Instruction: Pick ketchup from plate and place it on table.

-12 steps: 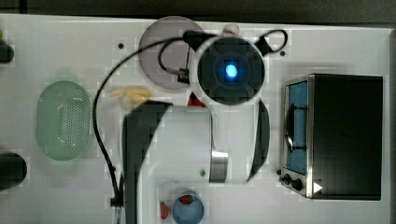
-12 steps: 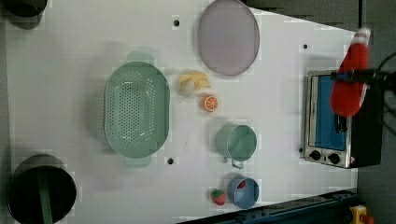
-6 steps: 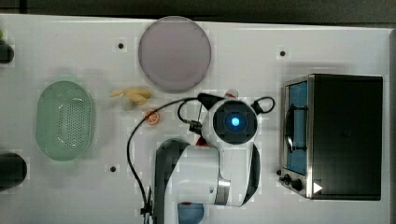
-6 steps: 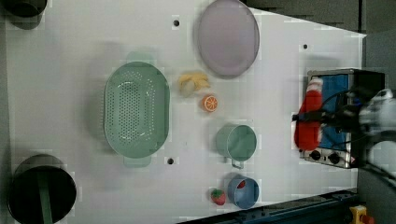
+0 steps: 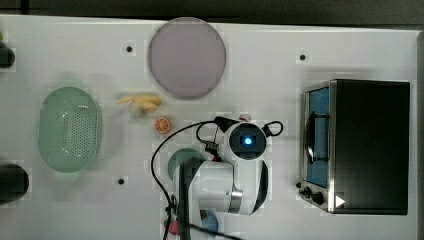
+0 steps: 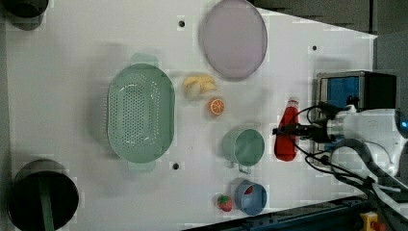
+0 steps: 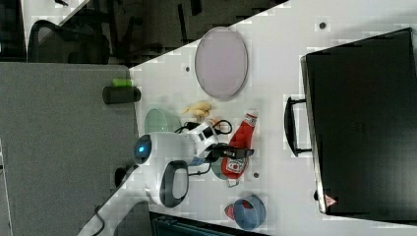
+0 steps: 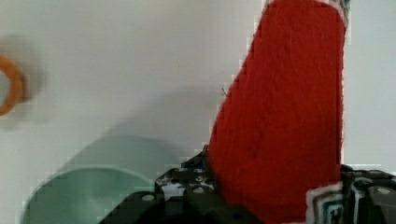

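White arm bent low, wrist pointing down, gripper (image 6: 287, 131) jaws clamped

A dark floor (image 5: 300, 6) runs as a strip beyond the far edge of the desk in the top view. In the right view, a grey partition panel (image 7: 64, 147) stands along the desk's edge at the right view's left. Above it, a black office chair (image 7: 64, 42) and dark chair legs (image 7: 187, 22) stand on the dim floor past the desk's corner. In the left view, grey floor (image 6: 389, 53) lies off the desk's edge at the left view's right. The light is even and soft.
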Tool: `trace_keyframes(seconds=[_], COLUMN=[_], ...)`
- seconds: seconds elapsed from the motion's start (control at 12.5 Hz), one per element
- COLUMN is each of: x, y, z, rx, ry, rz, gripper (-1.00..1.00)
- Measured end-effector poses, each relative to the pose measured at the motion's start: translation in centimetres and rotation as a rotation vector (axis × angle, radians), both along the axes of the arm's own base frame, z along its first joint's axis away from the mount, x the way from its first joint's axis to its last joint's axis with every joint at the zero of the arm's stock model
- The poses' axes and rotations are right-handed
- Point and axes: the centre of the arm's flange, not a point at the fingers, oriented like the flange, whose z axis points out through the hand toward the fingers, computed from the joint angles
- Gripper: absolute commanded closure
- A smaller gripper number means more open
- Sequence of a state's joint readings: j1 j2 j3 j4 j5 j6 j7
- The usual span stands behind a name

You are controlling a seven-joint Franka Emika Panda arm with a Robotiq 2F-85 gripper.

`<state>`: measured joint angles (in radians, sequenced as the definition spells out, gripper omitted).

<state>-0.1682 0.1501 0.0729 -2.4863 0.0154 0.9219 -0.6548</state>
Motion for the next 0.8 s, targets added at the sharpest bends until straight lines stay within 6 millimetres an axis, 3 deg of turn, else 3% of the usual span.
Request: trace_keyframes(seconds=[0.16, 0.24, 0.48, 0.64, 0.8], x=[0.4, 0.8, 1.1, 1.0, 1.4], y=[0.3, 0.4, 0.2, 0.3, 0.5], z=[-1.9, -2.2, -1.8, -0.1, 4.4], rx=[0.0, -0.002, -0.002, -0.013, -0.03], ry=[-0.032, -0.054, -0.072, -0.058, -0.097], rz=[0.008, 0.009, -0.021, -0.077, -0.143], gripper=[-0.88, -0.99, -1.0, -1.0, -1.0])
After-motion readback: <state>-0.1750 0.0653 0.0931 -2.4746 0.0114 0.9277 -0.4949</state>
